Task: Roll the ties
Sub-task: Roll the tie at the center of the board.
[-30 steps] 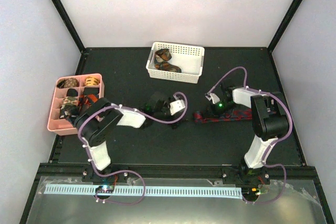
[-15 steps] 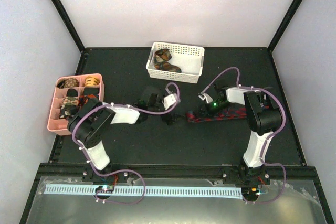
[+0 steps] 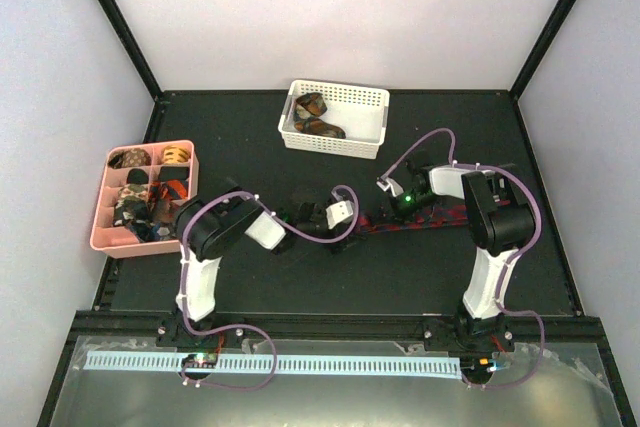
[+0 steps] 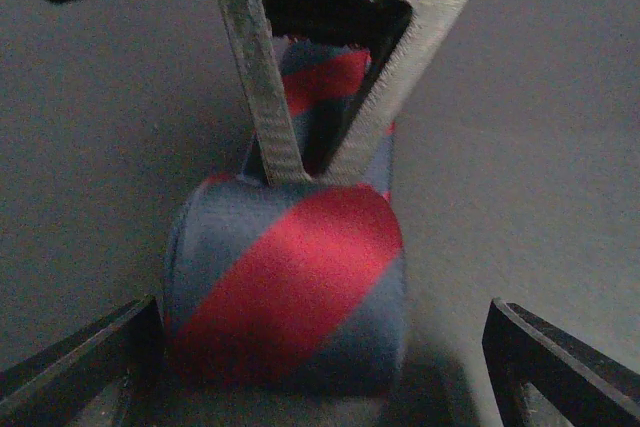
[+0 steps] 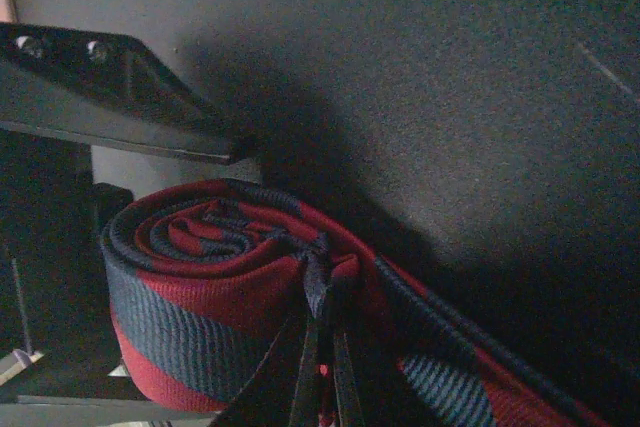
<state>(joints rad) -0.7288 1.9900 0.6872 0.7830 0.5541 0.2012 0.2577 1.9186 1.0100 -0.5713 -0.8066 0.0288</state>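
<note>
**Ana:** Red-and-navy striped cloth, wasn't it, right between the left gripper's [image 4: 320, 322] fingers [image 4: 75, 377]?

**Ben:** Yes. The tie [image 4: 290, 297] had one end rolled into a fat coil, and that coil sat inside the left gripper. The jaws stood wide apart, one on each side of it. The right-hand finger was clear of the cloth. The left-hand one was very close, and I could not tell whether it touched.

**Ana:** And the right gripper [image 4: 303, 172]?

**Ben:** It came in from the far side of the coil, facing the left one. Its two thin fingers were pinched together on the fabric at the coil's outer edge. Its own wrist camera showed the layers spiralling beside that pinch.

**Ana:** Where did the rest of the tie go?

**Ben:** Back past the right gripper's fingertips. The unrolled tail lay flat on the black table [image 3: 250, 137] and passed below that arm.

**Ana:** Anything farther off?

**Ben:** Behind the left gripper, back beyond its arm's elbow, a pink tray [image 3: 108, 235] held rolled ties [image 3: 128, 159] in several compartments. Toward the back of the table, stood a white basket [image 3: 362, 119]. Some brown patterned ties [image 3: 318, 119] were bundled at one end of it. I could not count them.
</note>
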